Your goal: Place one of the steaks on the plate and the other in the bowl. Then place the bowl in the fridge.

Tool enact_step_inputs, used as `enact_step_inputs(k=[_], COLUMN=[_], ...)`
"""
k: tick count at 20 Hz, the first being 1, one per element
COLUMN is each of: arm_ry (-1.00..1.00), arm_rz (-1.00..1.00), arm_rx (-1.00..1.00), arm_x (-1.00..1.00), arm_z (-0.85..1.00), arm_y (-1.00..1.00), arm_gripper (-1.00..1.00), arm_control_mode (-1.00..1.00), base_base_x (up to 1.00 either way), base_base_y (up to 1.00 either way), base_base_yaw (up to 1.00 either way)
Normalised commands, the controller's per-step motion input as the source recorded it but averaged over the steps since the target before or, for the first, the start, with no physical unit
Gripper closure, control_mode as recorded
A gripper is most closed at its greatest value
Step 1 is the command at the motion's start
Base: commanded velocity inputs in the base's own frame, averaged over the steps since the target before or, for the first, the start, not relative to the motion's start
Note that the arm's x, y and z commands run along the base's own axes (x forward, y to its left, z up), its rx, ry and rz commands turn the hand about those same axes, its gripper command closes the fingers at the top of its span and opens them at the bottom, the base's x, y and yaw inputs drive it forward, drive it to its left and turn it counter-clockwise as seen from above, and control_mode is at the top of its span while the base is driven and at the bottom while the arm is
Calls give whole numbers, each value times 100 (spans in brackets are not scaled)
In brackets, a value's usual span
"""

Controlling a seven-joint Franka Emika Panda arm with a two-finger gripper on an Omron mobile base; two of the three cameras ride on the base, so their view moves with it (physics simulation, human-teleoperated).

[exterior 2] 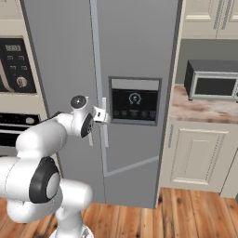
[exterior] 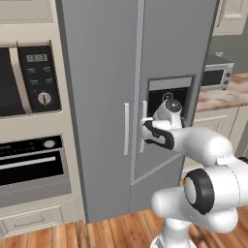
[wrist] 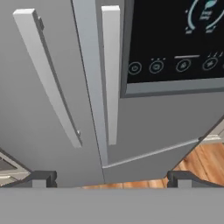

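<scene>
The tall grey fridge (exterior: 101, 72) (exterior 2: 60, 56) (wrist: 43, 144) stands straight ahead with both doors shut. Two slim pale handles flank the door seam: the left handle (wrist: 48, 78) and the right handle (wrist: 111, 74) (exterior 2: 105, 135). My gripper (exterior: 144, 130) (exterior 2: 103, 114) (wrist: 111, 179) is tilted downward at handle height, close in front of the right handle and the seam. Its fingers (wrist: 41, 178) stand wide open with nothing between them. The steaks, the plate and the bowl are out of view.
A black dispenser panel (exterior 2: 135, 104) sits in the right door. Cream built-in microwave (exterior: 29, 77) and oven (exterior: 29, 164) are left of the fridge. To the right, a counter (exterior 2: 204, 109) carries a small grey oven (exterior 2: 211, 83) above a cabinet (exterior 2: 195, 155). Wooden floor (exterior 2: 186, 214) lies below.
</scene>
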Motion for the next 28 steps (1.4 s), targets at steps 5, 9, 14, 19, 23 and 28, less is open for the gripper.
enact_step_inputs(k=[5,9,14,19,23,28], arm_ry=[-2,-2,0,1,0,0], arm_rz=[0,0,0,0,0,0], arm_rx=[0,0,0,0,0,0], arm_x=[39,40,51,64,52,60], arm_z=[-15,-24,-10,0,-17,-10], arm_y=[0,0,0,0,0,0], arm_gripper=[-100,-100,-100,-100,-100,-100], arm_control_mode=[-100,-100,-100,-100,-100,-100], base_base_x=[0,0,0,0,0,0], base_base_y=[0,0,0,0,0,0], base_base_yaw=[0,0,0,0,0,0])
